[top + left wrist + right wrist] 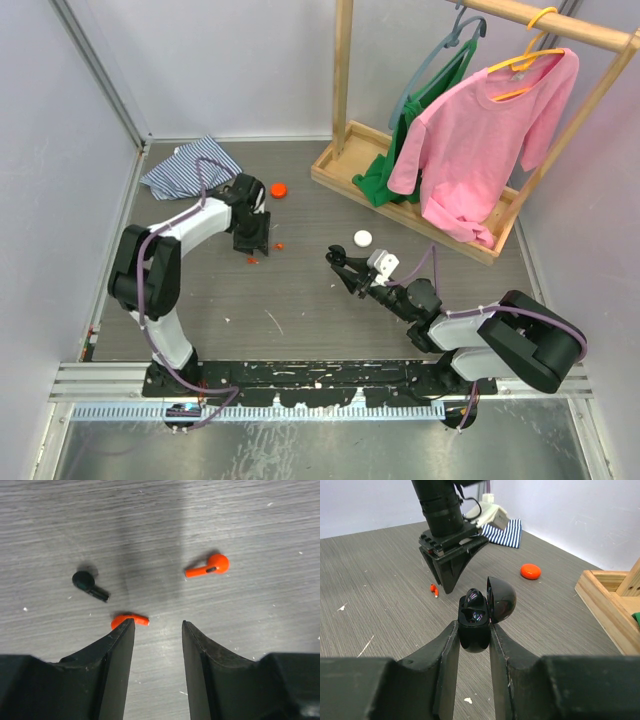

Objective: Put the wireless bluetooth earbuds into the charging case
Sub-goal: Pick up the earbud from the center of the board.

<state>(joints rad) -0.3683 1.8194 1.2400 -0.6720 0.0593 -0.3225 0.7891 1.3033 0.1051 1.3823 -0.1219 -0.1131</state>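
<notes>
right wrist view: right claw [474, 627] grips narrow on the black charging case [472, 639], its lid swung open toward 3 o'clock. left wrist view: left claw [158, 622] stands partly open, holding nothing. one orange earbud [130, 620] lies at its left fingertip, black earbud [89, 585] at 11 o'clock, second orange earbud [207, 567] at 1 o'clock.

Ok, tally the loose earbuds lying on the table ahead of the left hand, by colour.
Small orange plastic earbuds: 2, one partly hidden
Small black plastic earbud: 1
Total: 3
</notes>
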